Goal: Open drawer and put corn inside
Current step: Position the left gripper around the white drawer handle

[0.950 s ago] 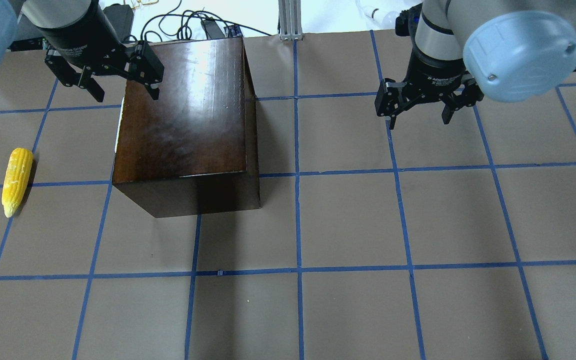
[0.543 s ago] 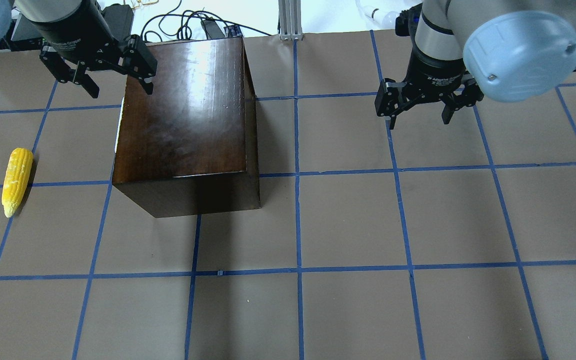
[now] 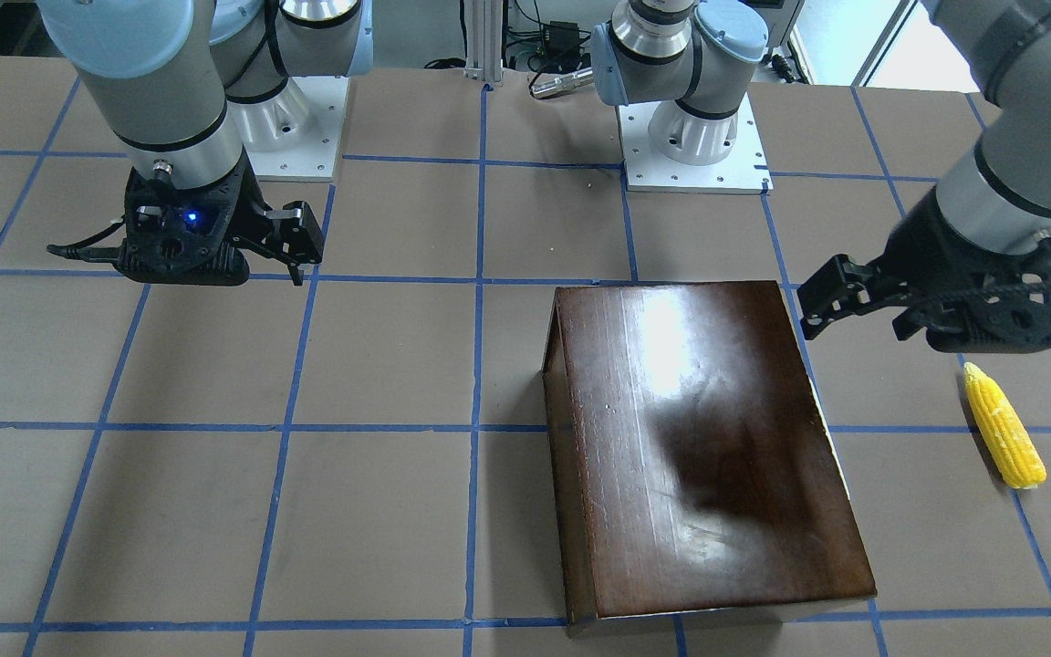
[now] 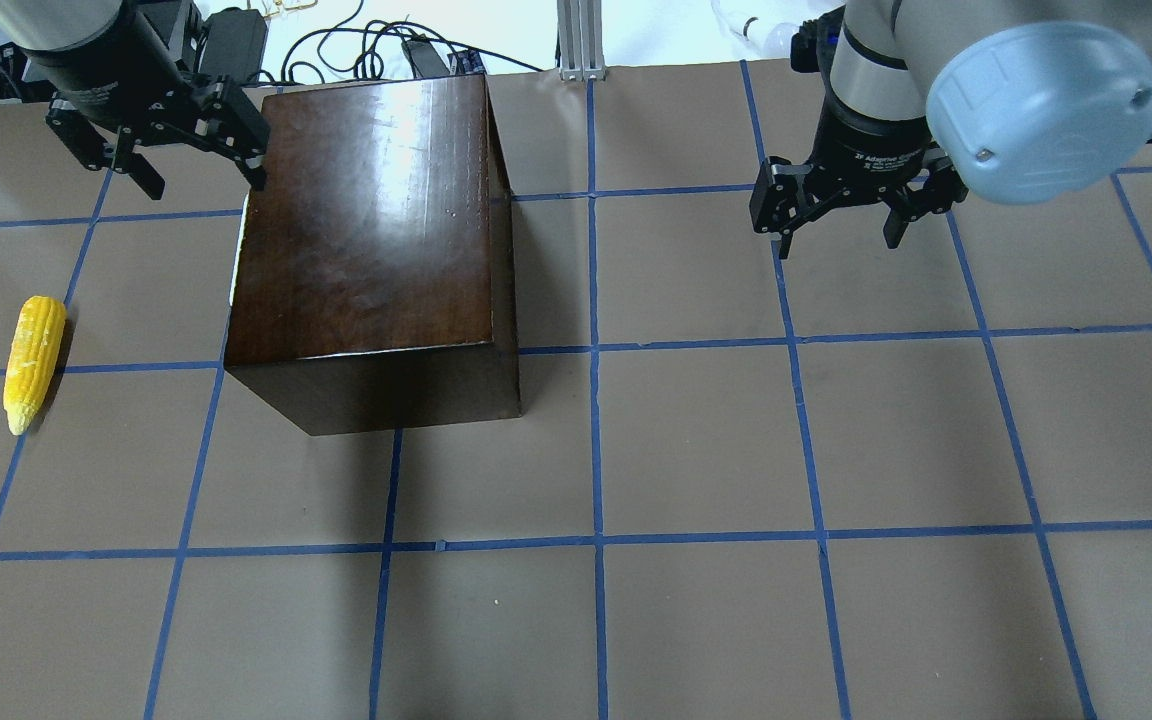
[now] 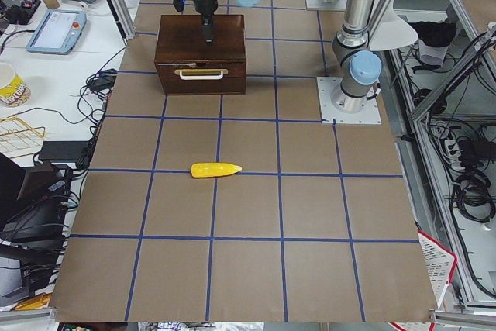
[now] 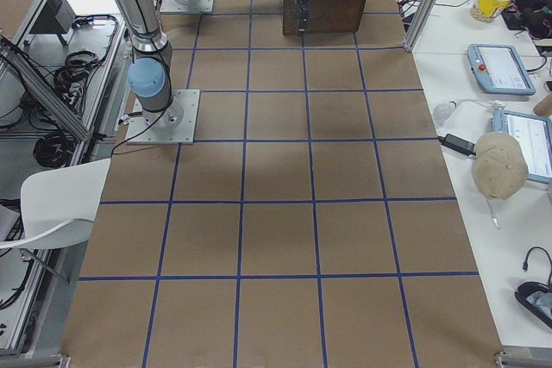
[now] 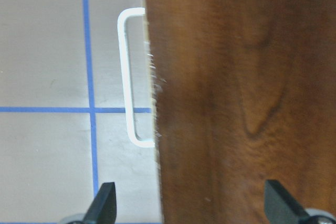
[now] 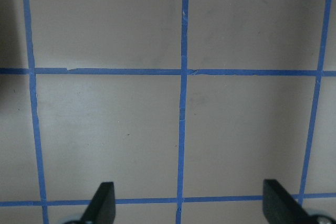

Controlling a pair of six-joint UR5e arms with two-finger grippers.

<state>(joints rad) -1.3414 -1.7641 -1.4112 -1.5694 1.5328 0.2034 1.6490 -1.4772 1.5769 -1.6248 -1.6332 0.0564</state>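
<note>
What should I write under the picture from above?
Open left gripper hovers over the edge of the brown box, corn lies off to the side, right gripper hangs open.

Drawer shut, corn loose on the surface.
The drawer sits flush in the glossy dark-brown box, upper left of centre in the overhead view, with its pale handle facing the frame's left. The yellow corn lies flat at the left edge, pointed tip toward the bottom, well apart from the box.
</note>
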